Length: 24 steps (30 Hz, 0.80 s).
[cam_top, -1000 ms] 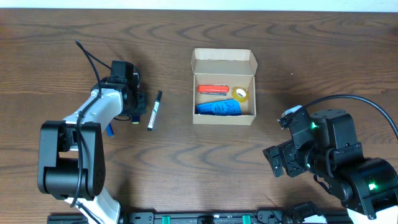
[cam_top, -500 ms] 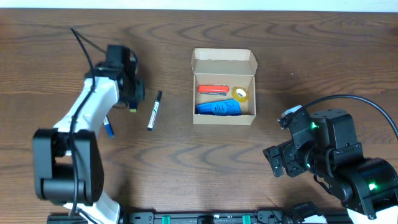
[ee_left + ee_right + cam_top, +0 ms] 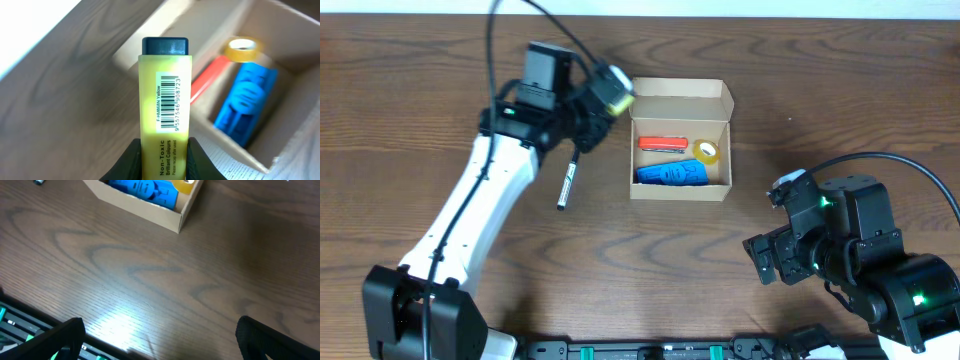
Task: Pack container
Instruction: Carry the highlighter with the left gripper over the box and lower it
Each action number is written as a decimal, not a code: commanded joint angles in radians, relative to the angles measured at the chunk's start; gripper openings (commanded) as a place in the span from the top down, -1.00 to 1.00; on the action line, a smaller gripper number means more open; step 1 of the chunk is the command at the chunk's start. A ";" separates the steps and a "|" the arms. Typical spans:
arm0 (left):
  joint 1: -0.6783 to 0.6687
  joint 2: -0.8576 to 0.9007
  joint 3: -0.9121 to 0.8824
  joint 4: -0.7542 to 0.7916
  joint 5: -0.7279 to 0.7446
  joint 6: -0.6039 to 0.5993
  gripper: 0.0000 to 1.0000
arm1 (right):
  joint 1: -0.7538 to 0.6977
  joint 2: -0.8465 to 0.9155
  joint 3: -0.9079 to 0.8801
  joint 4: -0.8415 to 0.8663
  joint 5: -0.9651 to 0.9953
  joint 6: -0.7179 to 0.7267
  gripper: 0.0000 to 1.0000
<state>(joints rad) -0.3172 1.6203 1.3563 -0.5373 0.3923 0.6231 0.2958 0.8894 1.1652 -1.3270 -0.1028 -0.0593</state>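
The container (image 3: 680, 101) is a tan cardboard box standing open at the table's middle back, also seen in the left wrist view (image 3: 235, 150) and the right wrist view (image 3: 165, 216). Inside lie a red tool (image 3: 663, 143), a yellow tape roll (image 3: 708, 152) and a blue object (image 3: 672, 174). My left gripper (image 3: 591, 108) hangs just left of the box's upper left corner, shut on a yellow highlighter (image 3: 165, 95) whose black cap points toward the box. My right gripper (image 3: 761, 262) rests open near the front right, with nothing between its fingers (image 3: 60, 337).
A black marker (image 3: 568, 178) lies on the wood left of the box, under my left arm. The table's front edge and a black rail (image 3: 650, 350) run below my right gripper.
My left arm has lifted the yellow highlighter off the table at the left and swung it right, up to the box's upper left corner. The right arm has not moved.
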 commanded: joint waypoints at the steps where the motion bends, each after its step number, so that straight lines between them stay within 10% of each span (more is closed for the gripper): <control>1: -0.082 0.011 0.009 -0.002 0.046 0.248 0.89 | -0.007 -0.001 -0.004 -0.001 -0.006 -0.002 -0.99; 8: -0.220 0.043 0.009 -0.005 0.045 0.534 0.88 | -0.007 -0.001 -0.004 -0.001 -0.006 -0.002 -0.99; 24: -0.307 0.174 0.009 0.000 0.046 0.500 0.88 | -0.007 -0.001 -0.004 -0.001 -0.006 -0.002 -0.98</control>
<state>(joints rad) -0.6243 1.7664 1.3563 -0.5411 0.4202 1.1267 0.2958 0.8898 1.1652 -1.3270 -0.1024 -0.0589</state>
